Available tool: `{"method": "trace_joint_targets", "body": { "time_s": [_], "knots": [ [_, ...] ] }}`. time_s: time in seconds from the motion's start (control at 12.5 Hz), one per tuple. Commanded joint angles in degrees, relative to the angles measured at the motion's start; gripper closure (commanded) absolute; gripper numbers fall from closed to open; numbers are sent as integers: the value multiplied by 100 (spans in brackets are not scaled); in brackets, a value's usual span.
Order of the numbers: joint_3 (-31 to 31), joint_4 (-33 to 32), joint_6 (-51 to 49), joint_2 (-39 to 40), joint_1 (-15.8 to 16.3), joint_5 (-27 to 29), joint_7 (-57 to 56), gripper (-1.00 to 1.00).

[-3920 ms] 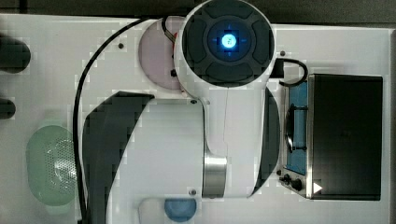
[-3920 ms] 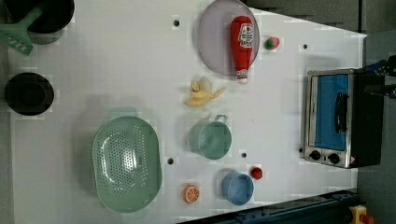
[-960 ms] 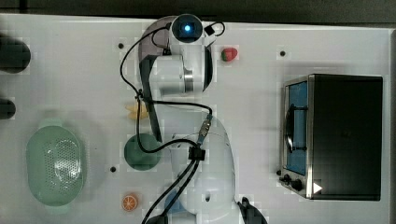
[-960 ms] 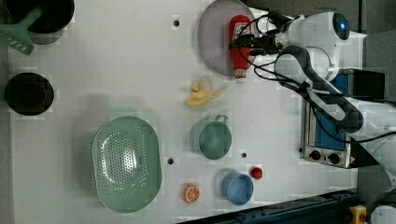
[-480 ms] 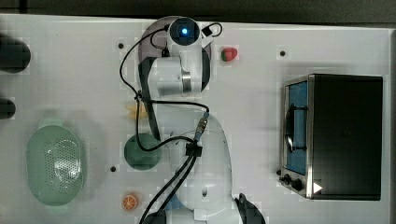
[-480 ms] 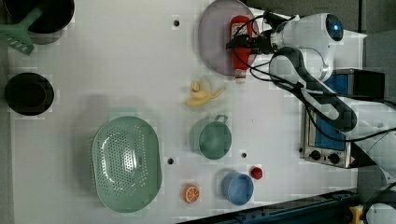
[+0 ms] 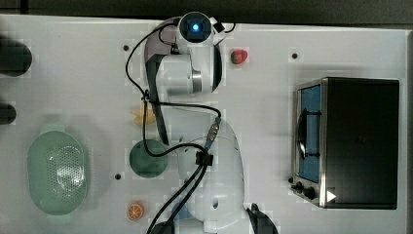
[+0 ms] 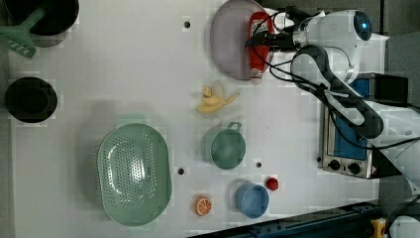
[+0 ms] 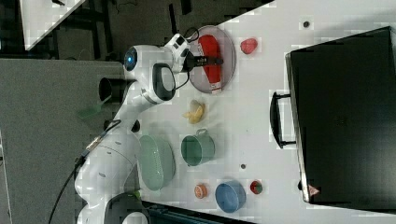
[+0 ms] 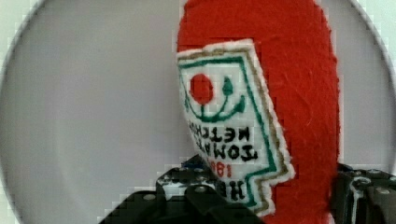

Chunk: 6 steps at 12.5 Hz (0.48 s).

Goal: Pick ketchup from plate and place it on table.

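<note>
Ketchup [image 8: 258,45] lies flat on the plate [image 8: 229,42]. The gripper [image 10: 266,196] straddles it, fingers closed on either side, pinching its soft body.

the ketchup [image 10: 280,93] bears a white label [image 10: 229,126] stitched in green and gold, with a red tomato on a green vine drawn on it. below the drawing, black letters read "tomato ketchup" (seen upside down in the wrist view, the second word partly blurred). under them come red figures starting "18", and then large black letters starting "he", the rest hidden behind the gripper [image 10: 261,196]. in the left view the label on the bottle is too small to read.
</note>
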Motion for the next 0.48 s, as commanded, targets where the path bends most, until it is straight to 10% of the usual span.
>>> {"method": "trace_joint_targets", "body": {
  "time_s": [0.08,0.48],
  "knots": [
    [-18,84,-285,-662,-54,-14,-155,-27],
    [-35,-46,-2094,-2009,-321,353,-137,-27]
  ]
}}
